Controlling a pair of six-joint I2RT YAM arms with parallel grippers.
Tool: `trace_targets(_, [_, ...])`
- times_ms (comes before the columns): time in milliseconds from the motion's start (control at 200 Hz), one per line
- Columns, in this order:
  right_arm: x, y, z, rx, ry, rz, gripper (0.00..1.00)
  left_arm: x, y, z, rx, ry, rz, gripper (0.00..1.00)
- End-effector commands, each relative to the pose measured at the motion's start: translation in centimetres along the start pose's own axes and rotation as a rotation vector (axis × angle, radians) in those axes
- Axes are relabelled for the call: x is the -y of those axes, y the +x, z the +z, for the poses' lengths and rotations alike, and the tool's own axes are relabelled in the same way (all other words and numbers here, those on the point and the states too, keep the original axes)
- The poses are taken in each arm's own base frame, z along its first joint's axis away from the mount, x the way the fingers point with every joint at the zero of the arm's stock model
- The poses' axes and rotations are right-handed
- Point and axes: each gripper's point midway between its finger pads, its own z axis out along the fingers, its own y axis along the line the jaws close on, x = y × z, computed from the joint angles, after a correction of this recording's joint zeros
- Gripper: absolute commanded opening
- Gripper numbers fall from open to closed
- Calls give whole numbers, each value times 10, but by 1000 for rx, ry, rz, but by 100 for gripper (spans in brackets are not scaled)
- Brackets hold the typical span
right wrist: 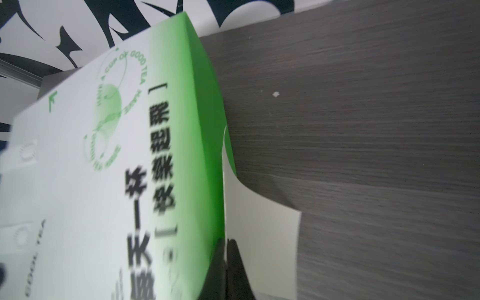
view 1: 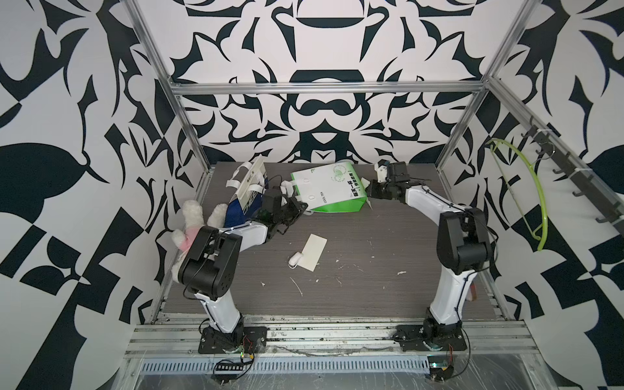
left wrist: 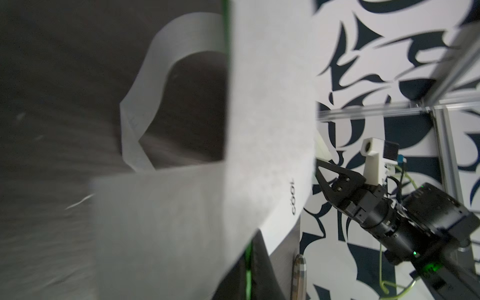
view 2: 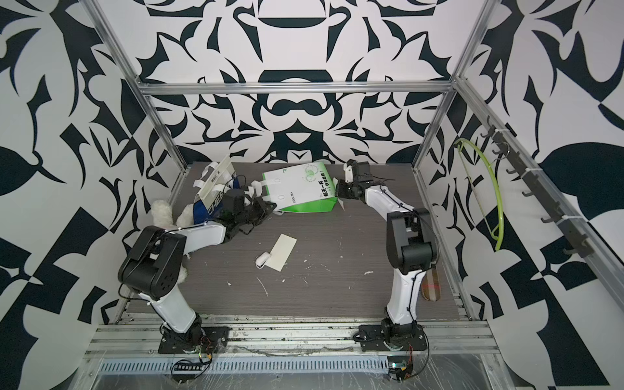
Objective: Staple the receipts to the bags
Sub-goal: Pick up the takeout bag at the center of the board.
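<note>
We have the COOL TEA bag (view 1: pixel 324 189) lying at 12 o'clock on the table (view 1: pixel 388 270), with a pincer at each end. The right gripper (view 1: pixel 369 193) is closed at the bag's green end, at 3 o'clock of the bag. It pinches a cream receipt (right wrist: pixel 259 220) that curls away beside the green side. The left gripper (view 1: pixel 299 206) is closed at 8 o'clock of the bag, by the look of it on the bag's mouth edge near a handle loop (left wrist: pixel 145 85).

Our main worry is that both pincers are busy while the small white stapler (view 1: pixel 294 260) lies untouched at the table's centre, touching the second receipt (view 1: pixel 315 251). One grip must let go to fetch it, and then the held slip could slide off the bag or the bag could swing round. If the arms pull apart, the thin paper may tear or buckle. The handle loop could snag the left fingers. Lifting the stapler might drag the loose slip along. The CHEE bag (view 1: pixel 248 199) leans at 10 o'clock, close beside the left arm, which could knock it over onto the teddy bear (view 1: pixel 192 216).
</note>
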Motion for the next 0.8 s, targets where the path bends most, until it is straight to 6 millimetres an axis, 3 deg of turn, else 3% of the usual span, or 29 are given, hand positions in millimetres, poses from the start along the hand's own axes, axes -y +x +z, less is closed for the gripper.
trace_targets(0, [-8,-32,-68,121,20,-125,0,67,-6,-24,-29,25,266,0])
trace_targets(105, [-3,-31,-110,151,37,-192,0,104,-12,-38,-63,46,438,0])
trace_targets(180, [-2,-28,-136,161,37,-236,0,116,-16,-44,-103,20,569,0])
trace_targets(250, [-13,-23,-156,160,-12,-295,0,127,-15,-47,-154,20,685,0])
trace_targets(425, [-55,-16,-199,203,-157,-433,0,130,-4,-51,-275,38,914,0])
trace_targets(550, [-84,-6,-231,243,-264,-520,0,130,-9,-56,-294,7,1058,0])
trace_targets(710, [-118,12,-260,268,-438,-598,0,138,-15,-61,-306,4,1197,0])
trace_targets(795, [-132,15,-270,295,-524,-620,0,140,-5,-68,-357,57,1298,0])
